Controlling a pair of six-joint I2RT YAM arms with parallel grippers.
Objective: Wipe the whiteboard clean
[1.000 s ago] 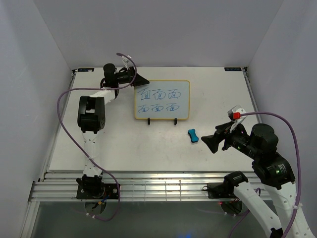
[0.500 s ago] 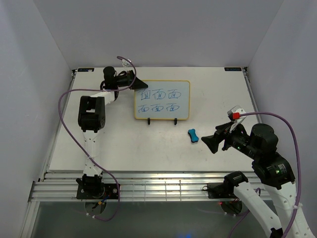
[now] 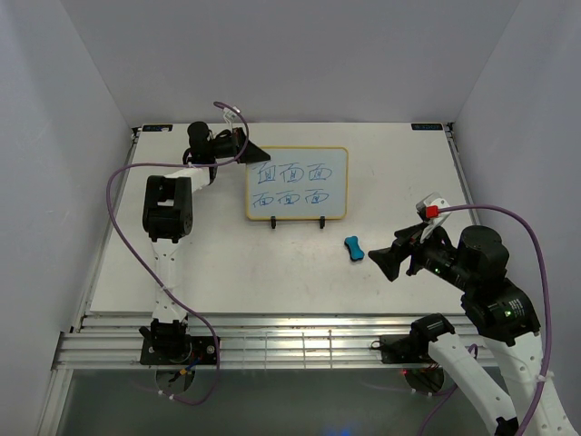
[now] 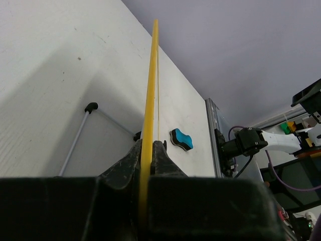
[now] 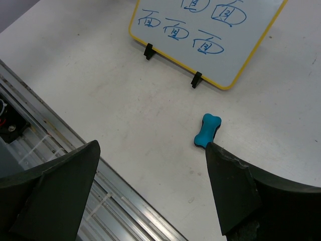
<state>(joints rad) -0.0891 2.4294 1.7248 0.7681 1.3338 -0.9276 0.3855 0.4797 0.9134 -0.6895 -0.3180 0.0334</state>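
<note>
The whiteboard leans on a black wire easel at the middle back of the table, with two rows of blue marks on it. My left gripper is at its upper left corner. In the left wrist view the yellow frame runs edge-on between the fingers, and the left gripper is shut on it. The blue-and-black eraser lies flat in front of the board's right end. My right gripper hovers open just right of the eraser, which shows by the right fingertip. The whiteboard fills the top of that view.
An aluminium rail runs along the table's near edge, also below the right gripper as the rail. Purple cables loop off both arms. The enclosure's pale walls stand close on three sides. The easel's wire leg rests behind the board.
The left gripper's jaws have closed onto the whiteboard's frame at the upper left corner. The right arm, eraser and board have not visibly moved.
</note>
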